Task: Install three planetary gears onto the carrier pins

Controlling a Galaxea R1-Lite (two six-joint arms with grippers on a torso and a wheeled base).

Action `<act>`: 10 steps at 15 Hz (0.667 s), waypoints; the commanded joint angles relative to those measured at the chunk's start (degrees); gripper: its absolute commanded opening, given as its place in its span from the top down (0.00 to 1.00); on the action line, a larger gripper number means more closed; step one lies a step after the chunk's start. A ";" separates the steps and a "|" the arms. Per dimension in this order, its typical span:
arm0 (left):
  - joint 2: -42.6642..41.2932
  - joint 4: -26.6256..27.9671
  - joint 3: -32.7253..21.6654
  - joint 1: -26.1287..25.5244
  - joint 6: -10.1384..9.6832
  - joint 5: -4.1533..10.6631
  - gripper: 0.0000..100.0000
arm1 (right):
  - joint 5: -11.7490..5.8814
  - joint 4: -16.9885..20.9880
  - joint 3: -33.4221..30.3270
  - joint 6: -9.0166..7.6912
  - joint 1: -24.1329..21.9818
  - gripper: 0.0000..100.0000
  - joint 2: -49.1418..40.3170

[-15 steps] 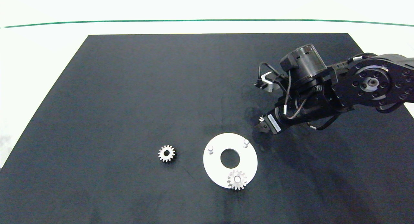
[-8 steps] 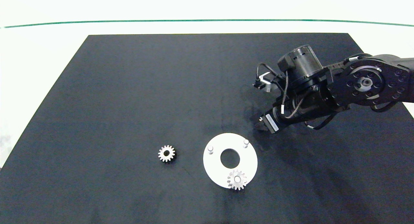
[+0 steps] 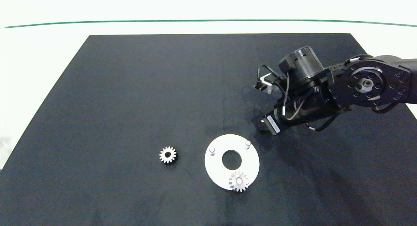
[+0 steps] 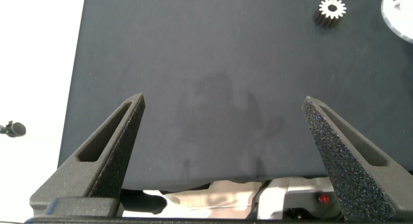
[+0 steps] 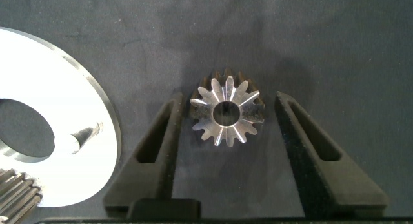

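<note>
Right gripper was low over the black mat, just beyond the far-right edge of the white disc; its fingers stood apart on either side of one planetary gear, which lay flat on the mat between them; the left finger stood close against the teeth, the right one stood off with a gap, and whether either touched could not be told; nothing was clamped. In the head view this gear was hidden under the right arm. A second gear sat on the near pin of the disc, overhanging the rim slightly; a third gear lay flat on the mat to the left of the disc, apart from it. Two carrier pins stood bare and upright: the left pin and the far-right pin; the latter was the one nearest the right gripper. Left gripper was out of the head view; wrist view showed it wide open, holding nothing, above the mat's near-left part, the third gear and the disc's rim well away from it.
</note>
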 commanded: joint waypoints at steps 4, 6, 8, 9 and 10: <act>-0.02 0.20 -0.41 0.01 0.02 0.00 0.00 | 0.28 0.15 0.81 0.02 0.01 0.56 -0.01; -0.02 0.20 -0.50 0.01 0.02 0.00 0.00 | 0.28 0.15 1.34 0.02 0.01 0.59 -0.01; -0.19 0.20 -0.59 0.01 -0.06 0.00 0.00 | 0.28 0.15 1.34 0.02 0.01 0.63 -0.10; -0.28 0.20 -0.67 0.09 -0.06 0.00 0.00 | 0.28 0.15 1.25 0.02 0.01 0.65 -0.19; -0.37 0.20 -0.67 0.09 -0.06 0.00 0.00 | 0.19 0.15 1.17 0.02 0.01 0.68 -0.28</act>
